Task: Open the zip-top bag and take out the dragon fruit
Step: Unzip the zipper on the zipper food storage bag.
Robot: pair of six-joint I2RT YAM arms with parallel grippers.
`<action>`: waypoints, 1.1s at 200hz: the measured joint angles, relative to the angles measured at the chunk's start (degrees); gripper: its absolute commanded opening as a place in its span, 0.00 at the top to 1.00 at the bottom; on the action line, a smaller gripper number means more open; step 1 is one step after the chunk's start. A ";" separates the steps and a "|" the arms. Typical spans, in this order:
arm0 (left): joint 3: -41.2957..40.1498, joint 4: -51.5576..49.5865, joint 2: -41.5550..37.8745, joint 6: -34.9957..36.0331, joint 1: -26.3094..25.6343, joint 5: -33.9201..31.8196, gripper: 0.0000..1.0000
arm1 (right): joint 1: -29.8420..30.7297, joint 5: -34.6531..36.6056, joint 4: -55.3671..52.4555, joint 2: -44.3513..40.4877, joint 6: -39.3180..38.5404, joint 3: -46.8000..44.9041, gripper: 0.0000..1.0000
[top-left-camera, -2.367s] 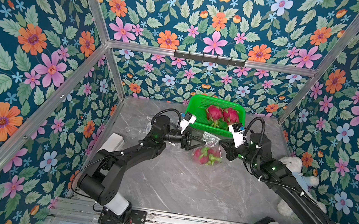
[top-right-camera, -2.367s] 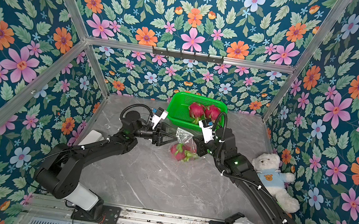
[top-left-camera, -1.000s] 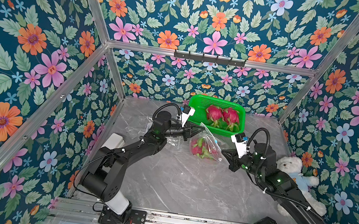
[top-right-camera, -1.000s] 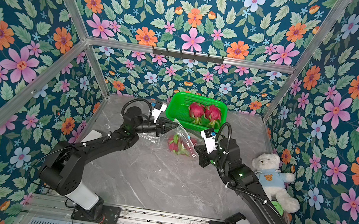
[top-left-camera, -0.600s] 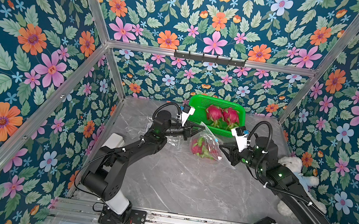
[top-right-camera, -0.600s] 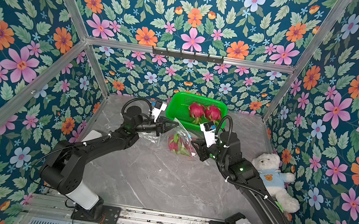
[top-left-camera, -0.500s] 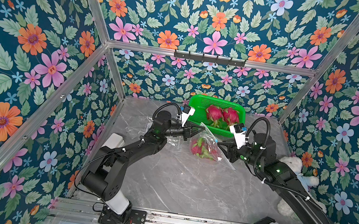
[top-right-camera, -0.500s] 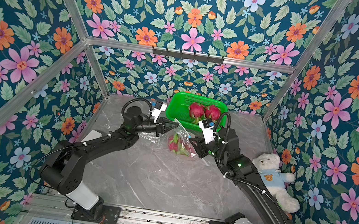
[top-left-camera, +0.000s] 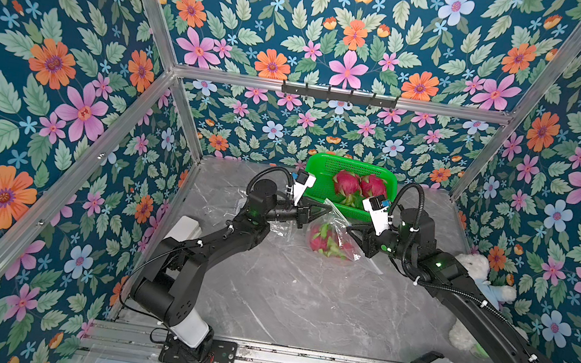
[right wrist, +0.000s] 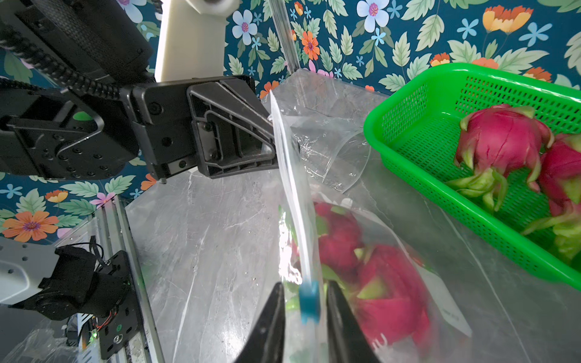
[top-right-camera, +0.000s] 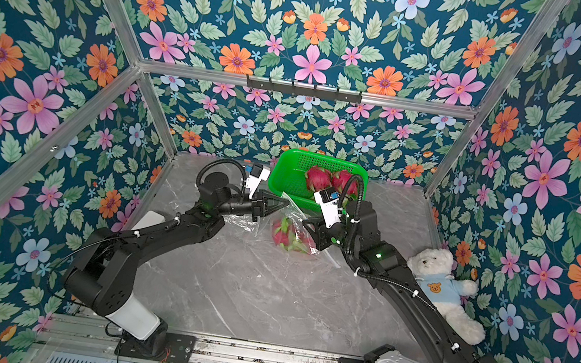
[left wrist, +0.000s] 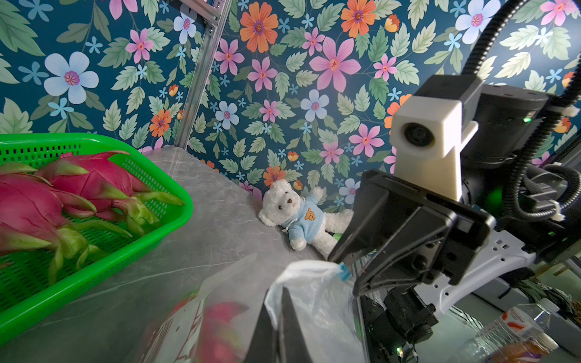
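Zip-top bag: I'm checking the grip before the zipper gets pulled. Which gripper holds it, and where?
The left gripper pinches the zip-top bag at the end of its zipper edge; the right gripper only straddles the blue slider, gaps showing.

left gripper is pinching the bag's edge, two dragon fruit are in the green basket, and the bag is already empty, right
Not quite. The zip-top bag is not empty: the right wrist view shows dragon fruit inside it. The rest holds: the left gripper pinches the bag's edge, and two dragon fruit lie in the green basket.
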 measured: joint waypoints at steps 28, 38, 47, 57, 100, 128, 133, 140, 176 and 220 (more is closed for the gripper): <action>0.00 -0.04 -0.28 0.00 0.00 -0.04 1.00 | 0.00 -0.24 0.90 0.24 -0.04 -0.13 0.90; 0.00 0.00 -0.39 0.00 0.00 -0.07 1.00 | 0.00 -0.24 0.94 0.24 -0.02 -0.17 0.94; 0.00 -0.02 -0.42 0.00 0.00 -0.07 1.00 | 0.00 -0.24 0.98 0.22 -0.02 -0.35 0.95; 0.00 -0.04 -0.42 0.00 0.02 -0.15 1.00 | 0.00 -0.24 1.01 0.09 -0.02 -0.63 0.96; 0.04 -0.04 -0.42 -0.02 0.07 -0.35 1.00 | 0.02 -0.22 2.80 -1.97 0.28 -3.32 0.97; 0.13 -0.09 -0.42 -0.11 0.42 0.66 1.00 | 0.04 -0.20 4.85 -4.31 1.31 -6.16 0.97; 0.13 -0.09 -0.42 -0.22 0.55 0.90 1.00 | 0.04 -0.20 5.20 -4.79 1.70 -6.73 0.97; 0.13 -0.07 -0.42 -0.26 0.68 1.09 1.00 | 0.04 -0.20 5.66 -5.42 2.43 -7.58 0.97; 0.09 1.25 0.11 -1.73 1.51 1.25 1.00 | 0.02 0.07 5.88 -8.52 4.07 -11.10 0.97; 0.07 1.46 0.15 -2.43 2.64 1.22 1.00 | 0.02 1.20 3.08 -12.52 5.97 -14.40 0.97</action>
